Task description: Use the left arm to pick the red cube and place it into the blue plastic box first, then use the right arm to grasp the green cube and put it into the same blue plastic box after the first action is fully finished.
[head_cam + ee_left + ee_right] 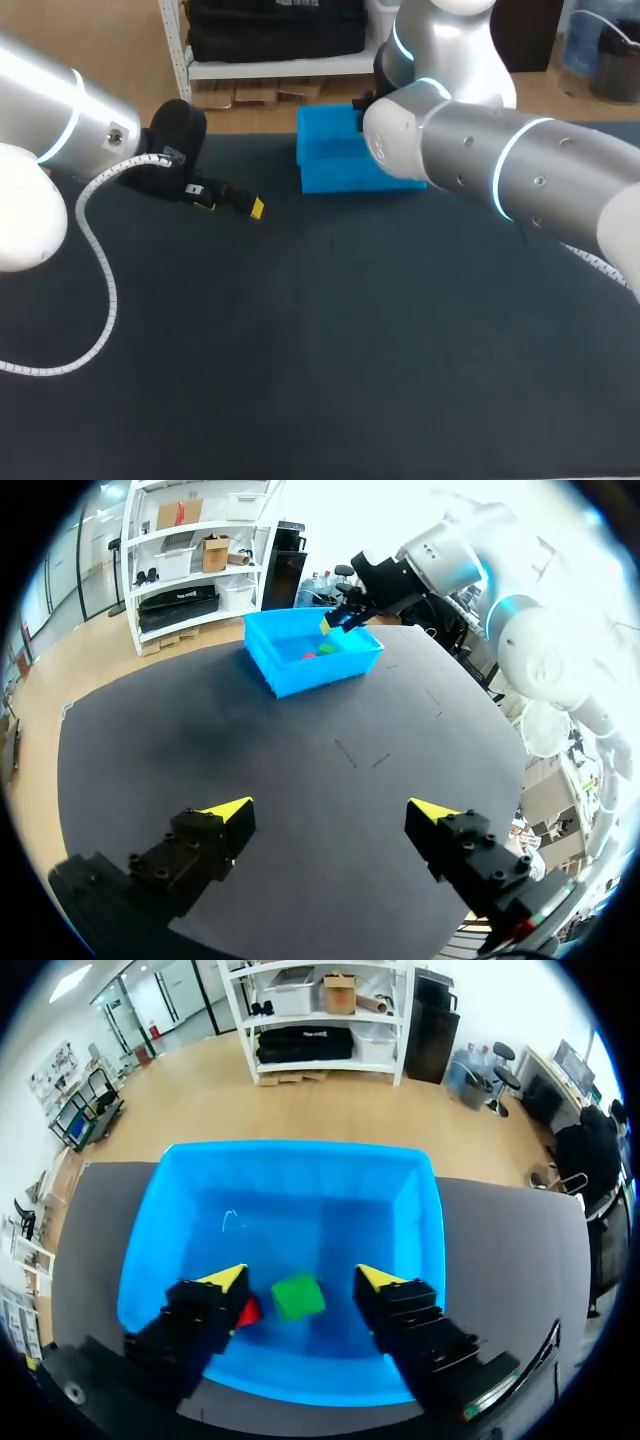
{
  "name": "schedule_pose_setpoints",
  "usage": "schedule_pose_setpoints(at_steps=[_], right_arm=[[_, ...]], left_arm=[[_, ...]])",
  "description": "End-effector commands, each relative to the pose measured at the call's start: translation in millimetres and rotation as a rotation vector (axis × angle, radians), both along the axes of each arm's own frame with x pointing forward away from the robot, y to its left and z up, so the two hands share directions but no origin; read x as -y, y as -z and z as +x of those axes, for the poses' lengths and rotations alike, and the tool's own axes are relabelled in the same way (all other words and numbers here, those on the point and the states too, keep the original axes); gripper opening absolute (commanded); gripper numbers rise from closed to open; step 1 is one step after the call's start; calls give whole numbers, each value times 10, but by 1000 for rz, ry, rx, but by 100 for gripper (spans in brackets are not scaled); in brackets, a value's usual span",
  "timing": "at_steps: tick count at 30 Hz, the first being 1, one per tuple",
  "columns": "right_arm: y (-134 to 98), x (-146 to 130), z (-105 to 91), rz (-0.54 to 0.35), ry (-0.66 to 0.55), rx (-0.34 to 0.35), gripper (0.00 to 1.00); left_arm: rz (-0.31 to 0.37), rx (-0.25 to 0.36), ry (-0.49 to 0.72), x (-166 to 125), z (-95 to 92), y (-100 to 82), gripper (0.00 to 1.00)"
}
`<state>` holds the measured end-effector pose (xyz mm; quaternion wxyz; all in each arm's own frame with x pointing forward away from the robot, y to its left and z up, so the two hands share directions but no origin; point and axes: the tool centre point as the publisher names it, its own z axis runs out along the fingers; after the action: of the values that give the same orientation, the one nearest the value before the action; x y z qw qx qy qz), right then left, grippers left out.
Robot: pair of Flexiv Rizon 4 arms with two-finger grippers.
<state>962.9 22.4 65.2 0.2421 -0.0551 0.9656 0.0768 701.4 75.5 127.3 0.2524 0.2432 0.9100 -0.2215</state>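
Observation:
The blue plastic box (pixel 150 1260) lies directly under my right gripper (pixel 300 1278), which stands open above it. Between and below its yellow tips is the green cube (pixel 298 1295), with a gap on either side and no finger touching it. The red cube (pixel 250 1310) rests on the box floor, half hidden behind one finger. From the left wrist view both cubes, green cube (pixel 328 648) and red cube (pixel 308 655), show inside the blue box (pixel 290 670) beneath the right gripper (pixel 335 622). My left gripper (pixel 330 810) is open and empty over bare table, also seen as left gripper (pixel 230 200).
The blue box (pixel 330 165) sits at the table's far edge, partly covered by my right arm (pixel 500 160). The left arm's white cable (pixel 100 260) hangs over the table's left part. Dark table surface (pixel 330 340) spreads in front.

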Motion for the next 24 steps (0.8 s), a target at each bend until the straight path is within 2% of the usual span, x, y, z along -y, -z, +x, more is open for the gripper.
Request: schedule_pose_setpoints(at_steps=[1,10,17,19,24], right_arm=[[-57,-10,67,-4,-2,-24,100],[-408,4,-50,21,-20,18,100],[-637,44,-310,15,-59,42,100],[-681,49,-405,35,-88,40,100],[-681,49,-405,35,-88,40,100]], left_arm=[[-7,2,5,-17,2,7,100],[-7,2,5,-17,2,7,100],[-7,2,5,-17,2,7,100],[-7,2,5,-17,2,7,100],[-7,2,5,-17,2,7,100]])
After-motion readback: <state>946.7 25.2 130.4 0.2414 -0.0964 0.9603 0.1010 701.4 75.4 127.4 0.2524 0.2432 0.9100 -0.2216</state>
